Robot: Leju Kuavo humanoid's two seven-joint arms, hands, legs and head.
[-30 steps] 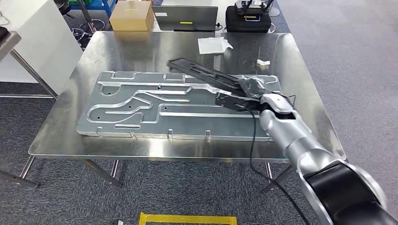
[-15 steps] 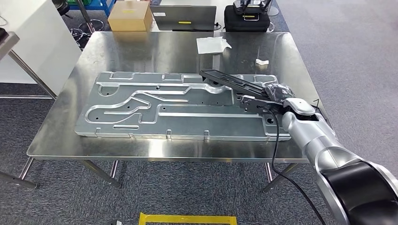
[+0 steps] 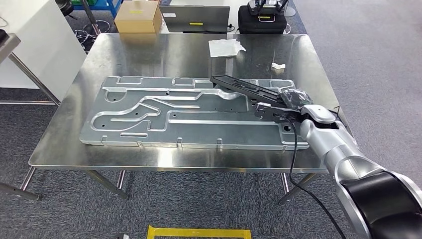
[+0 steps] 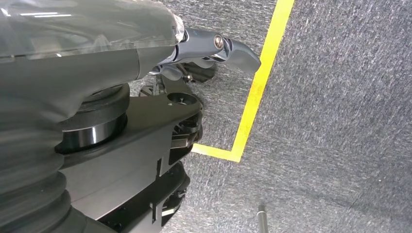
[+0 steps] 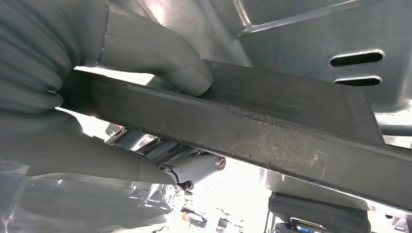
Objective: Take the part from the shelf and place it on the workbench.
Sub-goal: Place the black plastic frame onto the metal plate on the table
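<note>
One long black part [image 3: 247, 87] gripped by right hand [image 3: 292, 99], tilted over stamped metal panel [image 3: 164, 112]; left hand [image 4: 214, 48] holds nothing, fingers loosely apart.

One steel desk [image 3: 64, 144]; on it one large stamped metal panel [image 3: 149, 117]; one long black part [image 3: 244, 85], its far end over the panel; one sheet of white paper [image 3: 225, 47]; one small white block [image 3: 278, 66]; beyond the desk one cardboard box [image 3: 138, 17], one grey laptop [image 3: 199, 19], one black case [image 3: 263, 20]; one white cabinet [image 3: 30, 45] to the side; one yellow taped outline on the carpet [image 3: 199, 232]; two robot hands, the right hand [image 3: 293, 99] and the left hand [image 4: 204, 46].
</note>
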